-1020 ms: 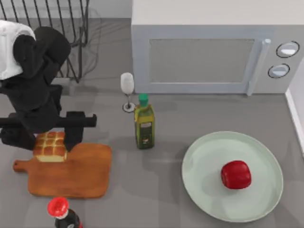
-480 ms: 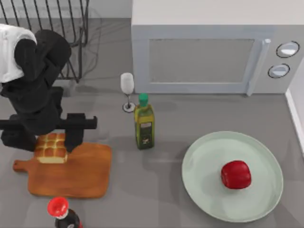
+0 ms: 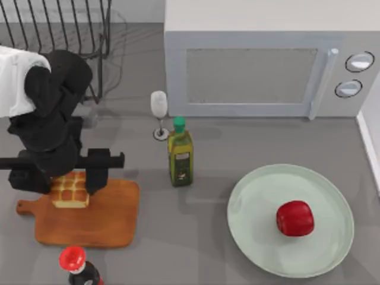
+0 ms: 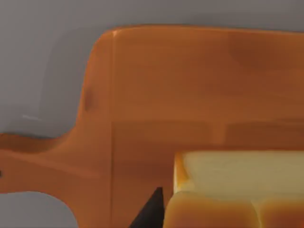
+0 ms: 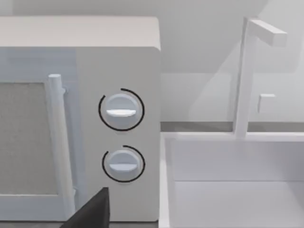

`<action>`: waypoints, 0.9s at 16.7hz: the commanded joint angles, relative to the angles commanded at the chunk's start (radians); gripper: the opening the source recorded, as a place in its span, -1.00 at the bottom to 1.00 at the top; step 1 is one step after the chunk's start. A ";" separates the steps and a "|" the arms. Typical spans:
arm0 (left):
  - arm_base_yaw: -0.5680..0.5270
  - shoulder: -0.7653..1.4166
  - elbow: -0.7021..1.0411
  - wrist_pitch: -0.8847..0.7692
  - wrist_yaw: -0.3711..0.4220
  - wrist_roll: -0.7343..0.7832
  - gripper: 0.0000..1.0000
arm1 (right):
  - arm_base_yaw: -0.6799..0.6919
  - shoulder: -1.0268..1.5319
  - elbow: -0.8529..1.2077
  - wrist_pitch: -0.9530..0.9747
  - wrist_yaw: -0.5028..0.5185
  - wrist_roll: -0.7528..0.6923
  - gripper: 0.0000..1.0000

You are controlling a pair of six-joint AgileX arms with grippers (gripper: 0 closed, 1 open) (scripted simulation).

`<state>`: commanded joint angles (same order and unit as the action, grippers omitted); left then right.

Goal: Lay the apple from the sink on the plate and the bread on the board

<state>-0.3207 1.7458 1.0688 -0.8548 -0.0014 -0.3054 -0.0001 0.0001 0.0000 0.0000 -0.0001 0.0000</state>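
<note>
The bread [image 3: 70, 189], a golden-topped loaf with pale sides, is at the far left corner of the orange-brown board [image 3: 101, 219], near its handle. My left gripper [image 3: 62, 178] is shut on the bread, one black finger on each side. In the left wrist view the bread [image 4: 237, 190] sits close above the board [image 4: 180, 85]; I cannot tell if they touch. The red apple [image 3: 295, 218] lies on the pale plate [image 3: 255, 196] at the right. A dark part of my right gripper [image 5: 90, 211] faces the microwave and the sink [image 5: 237, 190].
A green-capped oil bottle [image 3: 180, 154] and a wine glass [image 3: 158, 113] stand between board and plate. The microwave [image 3: 255, 65] fills the back. A red-capped bottle [image 3: 76, 264] stands at the board's front edge. A wire rack [image 3: 65, 29] is at the back left.
My left gripper has carried the bread slightly rightward and toward the table's front, farther over the board. The apple and the plate have not moved.
</note>
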 joint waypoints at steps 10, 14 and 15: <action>-0.001 0.027 -0.033 0.035 0.000 0.000 -0.70 | 0.000 0.000 0.000 0.000 0.000 0.000 1.00; -0.001 0.027 -0.033 0.035 0.000 0.000 -0.10 | 0.000 0.000 0.000 0.000 0.000 0.000 1.00; -0.001 0.027 -0.033 0.035 0.000 0.000 0.06 | 0.000 0.000 0.000 0.000 0.000 0.000 1.00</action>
<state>-0.3220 1.7726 1.0359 -0.8197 -0.0015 -0.3050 -0.0001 0.0001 0.0000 0.0000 -0.0001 0.0000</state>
